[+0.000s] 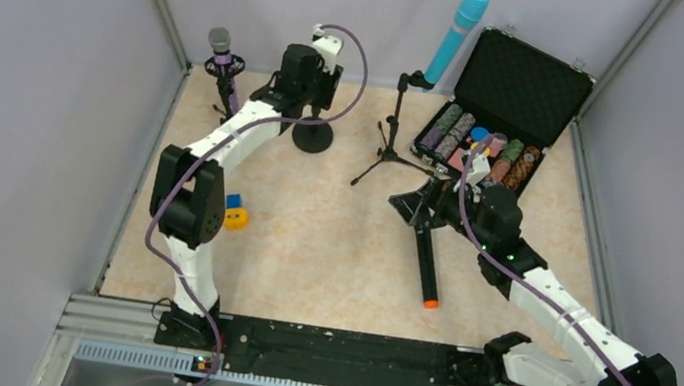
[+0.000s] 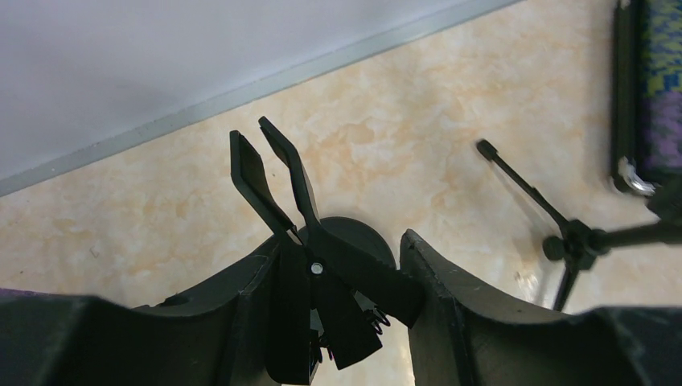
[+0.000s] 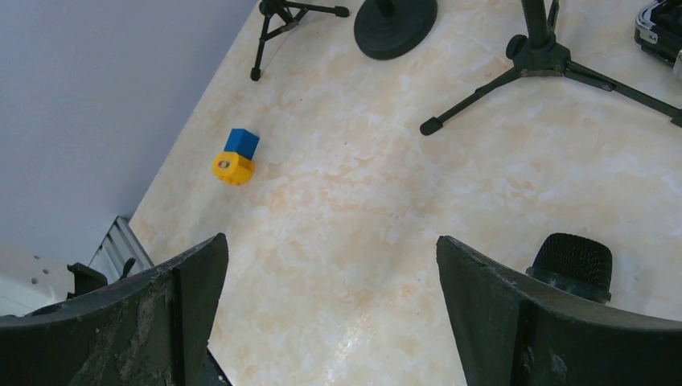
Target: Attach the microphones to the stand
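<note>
The beige marbled surface (image 1: pixel 331 242) carries an open black chip case (image 1: pixel 536 79) just beyond the right pincer (image 3: pixel 330 249). That pincer gapes wide and empty, with the black microphone with an orange end (image 1: pixel 427 266) below it, its mesh head beside one finger. The light blue microphone (image 1: pixel 456 32) stands clipped right of the left pincer (image 2: pixel 338 261), the glittery purple microphone (image 1: pixel 222 47) left of it. The left pincer squeezes the black spring clip (image 2: pixel 277 181) atop a round-based stand (image 1: pixel 313 135).
</note>
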Controlling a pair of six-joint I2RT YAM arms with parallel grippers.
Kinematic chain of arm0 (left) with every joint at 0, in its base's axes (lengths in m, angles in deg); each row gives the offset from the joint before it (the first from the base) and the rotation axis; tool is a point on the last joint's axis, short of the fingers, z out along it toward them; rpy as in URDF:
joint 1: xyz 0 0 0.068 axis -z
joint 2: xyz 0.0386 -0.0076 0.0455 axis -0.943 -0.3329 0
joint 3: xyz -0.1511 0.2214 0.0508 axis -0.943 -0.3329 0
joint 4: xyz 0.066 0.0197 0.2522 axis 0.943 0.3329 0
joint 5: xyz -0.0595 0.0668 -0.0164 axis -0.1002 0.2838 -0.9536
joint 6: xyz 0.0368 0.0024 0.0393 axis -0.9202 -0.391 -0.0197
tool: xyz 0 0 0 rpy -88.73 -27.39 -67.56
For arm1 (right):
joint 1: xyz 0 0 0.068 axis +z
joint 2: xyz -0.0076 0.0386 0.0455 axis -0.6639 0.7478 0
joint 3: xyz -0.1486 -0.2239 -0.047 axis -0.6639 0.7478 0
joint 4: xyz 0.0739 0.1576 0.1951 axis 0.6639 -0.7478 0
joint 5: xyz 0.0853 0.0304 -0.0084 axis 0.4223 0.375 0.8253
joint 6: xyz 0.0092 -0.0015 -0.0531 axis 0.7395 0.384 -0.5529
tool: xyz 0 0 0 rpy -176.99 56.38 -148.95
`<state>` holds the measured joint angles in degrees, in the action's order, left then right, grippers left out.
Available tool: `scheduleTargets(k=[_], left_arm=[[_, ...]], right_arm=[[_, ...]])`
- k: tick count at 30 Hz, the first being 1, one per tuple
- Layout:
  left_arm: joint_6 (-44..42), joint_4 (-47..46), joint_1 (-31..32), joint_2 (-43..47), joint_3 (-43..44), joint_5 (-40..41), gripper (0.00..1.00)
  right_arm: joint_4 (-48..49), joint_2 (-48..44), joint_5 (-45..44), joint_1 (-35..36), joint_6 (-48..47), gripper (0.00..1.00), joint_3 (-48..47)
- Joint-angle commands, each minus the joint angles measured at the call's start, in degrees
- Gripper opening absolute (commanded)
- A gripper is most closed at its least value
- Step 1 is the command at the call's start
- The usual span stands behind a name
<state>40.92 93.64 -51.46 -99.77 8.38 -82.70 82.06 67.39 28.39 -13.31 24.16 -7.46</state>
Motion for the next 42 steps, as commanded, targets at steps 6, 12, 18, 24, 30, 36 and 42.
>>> scheduleTargets(k=[6,12,18,24,30,36,42], left_arm=[[-2.03,-2.96,0.07,17.45,-11.45,-15.91,0.20],[-3.50,-2.96,0.24,25.74,-19.02,-26.11,0.18],[-4.69,-4.10,0.85,34.26,-27.07,-33.62,0.18],[-6.49,-2.95,2.01,40.51,-30.64,-38.52,0.17],[-7.15,-1.47,2.99,43.21,-30.12,-44.04,0.17],[-10.92,0.96,3.49,43.39,-28.11,-53.57,0.17],[-12.89,8.88,3.80,40.92,-21.87,-57.18,0.11]], right_arm=[[1.62,-1.35,-0.02,-0.96,0.28,0.98,0.30],[1.32,-1.67,-0.23,-0.96,0.30,0.98,0.20],[1.11,-1.57,-0.20,-0.96,0.38,0.98,0.49],[1.42,-1.17,-0.12,-0.96,0.62,0.98,0.53],[1.97,-0.26,0.43,-0.95,1.18,0.98,0.35],[1.77,-0.23,0.24,-0.96,1.35,0.98,0.36],[1.36,-0.44,-0.18,-0.98,1.30,0.98,0.51]])
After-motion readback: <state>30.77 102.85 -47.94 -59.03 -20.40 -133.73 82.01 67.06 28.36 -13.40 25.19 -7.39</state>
